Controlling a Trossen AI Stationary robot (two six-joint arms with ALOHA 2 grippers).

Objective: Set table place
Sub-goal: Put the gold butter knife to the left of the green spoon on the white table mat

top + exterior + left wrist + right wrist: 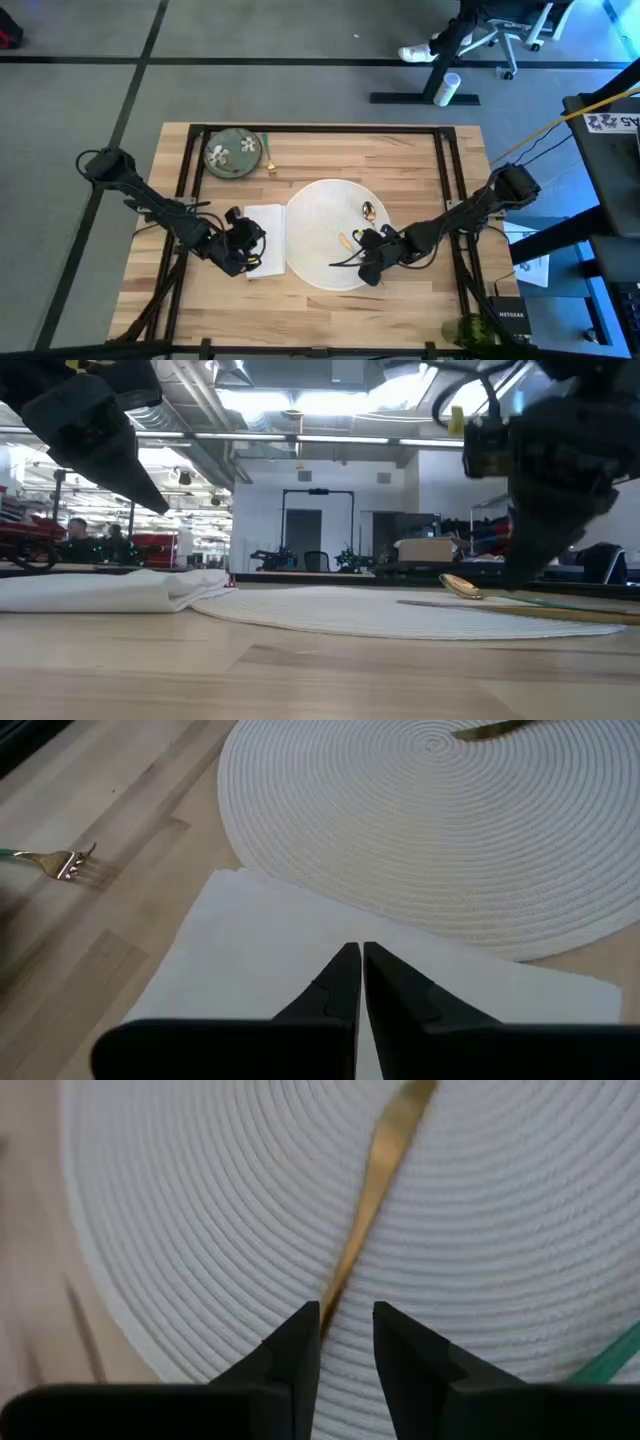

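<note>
On the wooden table (420, 160) lies a round white woven mat (325, 215), with a folded white napkin (265, 225) at its left. My left gripper (361, 955) hangs shut over the napkin, clear of it in the low view. On the mat lie a gold spoon (368, 211) and a gold knife blade (375, 1170). My right gripper (347, 1315) is open, pointing down at the mat's near right part. Its fingers stand on either side of the blade's end. A green flowered dish (235, 155) and a fork (62, 863) rest at the far left. My right gripper comes from above, its fingers astride the gold blade's near end (328, 1302), which lies flat on the mat. The blade end runs close beside one finger (300, 1340); whether it touches, I cannot tell.
Black frame bars (190, 165) run under the arms along the table's left, right and far sides. Something green (466, 330) stands at the near right corner. Bare wood lies along the near edge and at the far right.
</note>
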